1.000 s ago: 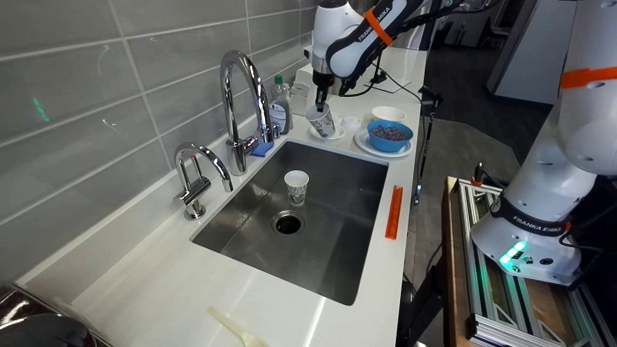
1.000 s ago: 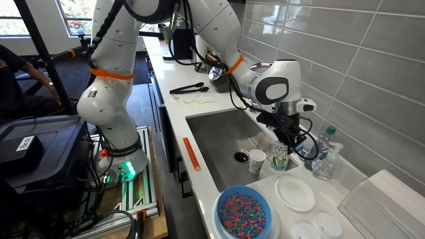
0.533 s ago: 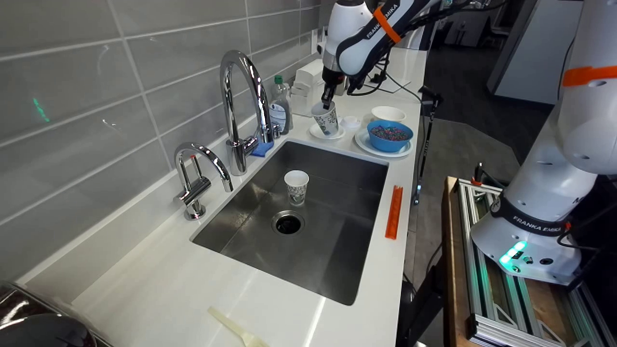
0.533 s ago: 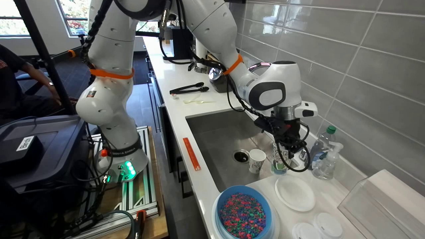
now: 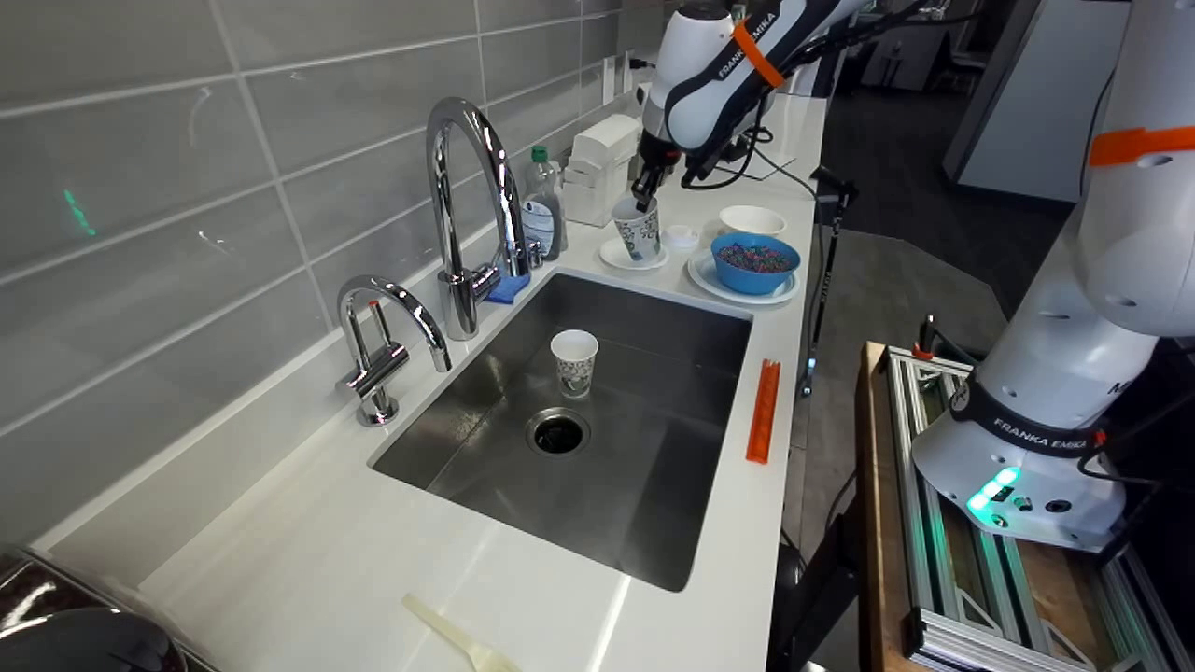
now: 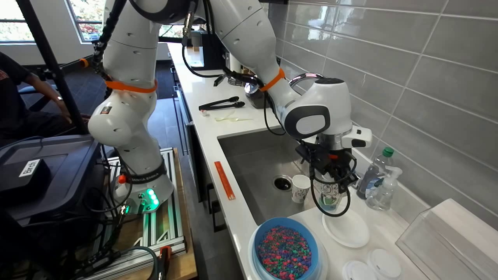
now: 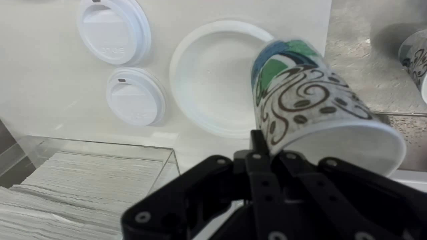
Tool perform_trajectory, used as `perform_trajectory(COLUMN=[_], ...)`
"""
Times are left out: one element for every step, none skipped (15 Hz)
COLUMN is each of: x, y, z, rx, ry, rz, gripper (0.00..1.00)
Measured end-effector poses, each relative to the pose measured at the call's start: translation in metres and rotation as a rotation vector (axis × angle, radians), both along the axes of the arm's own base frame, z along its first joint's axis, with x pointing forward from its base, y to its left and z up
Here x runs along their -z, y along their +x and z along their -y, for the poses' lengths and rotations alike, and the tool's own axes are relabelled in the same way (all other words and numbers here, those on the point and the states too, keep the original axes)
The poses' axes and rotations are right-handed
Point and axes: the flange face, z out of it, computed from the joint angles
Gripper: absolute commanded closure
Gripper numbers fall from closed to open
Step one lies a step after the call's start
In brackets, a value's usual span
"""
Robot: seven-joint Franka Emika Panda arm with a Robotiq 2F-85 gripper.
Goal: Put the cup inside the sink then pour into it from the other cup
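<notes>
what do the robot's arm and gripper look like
The arm is white and rounded, with black panels, orange bands, black cables and "FRANKA EMIKA" lettering; green lights glow on its base. The gripper is black and jointed, with narrow fingers and pale round screw heads.

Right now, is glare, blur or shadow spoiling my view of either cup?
Not badly: in the wrist view the held cup looks slightly soft, and shadow darkens the sink beside the other cup; in an exterior view a bright streak lies on the countertop, away from both; in an exterior view the windows look washed out, away from the cups.
</notes>
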Motion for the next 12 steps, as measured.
perform_trajectory(x=[0.001, 0.002, 0.002, 0.003, 0.004, 0.004, 0.005, 0.006, 0.007, 0.008, 0.009, 0.011], y=[-0.002, -0.003, -0.005, -0.007, -0.009, -0.01, -0.011, -0.013, -0.014, -0.014, -0.014, -0.014], z=[0.002, 0.003, 0.005, 0.006, 0.008, 0.009, 0.01, 0.011, 0.011, 0.011, 0.012, 0.013], rx=[0.009, 0.017, 0.026, 0.036, 0.044, 0.053, 0.061, 0.068, 0.073, 0.078, 0.083, 0.09], ry=[0.002, 0.004, 0.005, 0.007, 0.007, 0.007, 0.008, 0.01, 0.012, 0.014, 0.017, 0.02], rz=[0.006, 0.013, 0.021, 0.031, 0.043, 0.057, 0.069, 0.08, 0.088, 0.093, 0.097, 0.102], gripper=[0.99, 0.99, 0.99, 0.99, 0.99, 0.99, 0.99, 0.99, 0.99, 0.99, 0.99, 0.99])
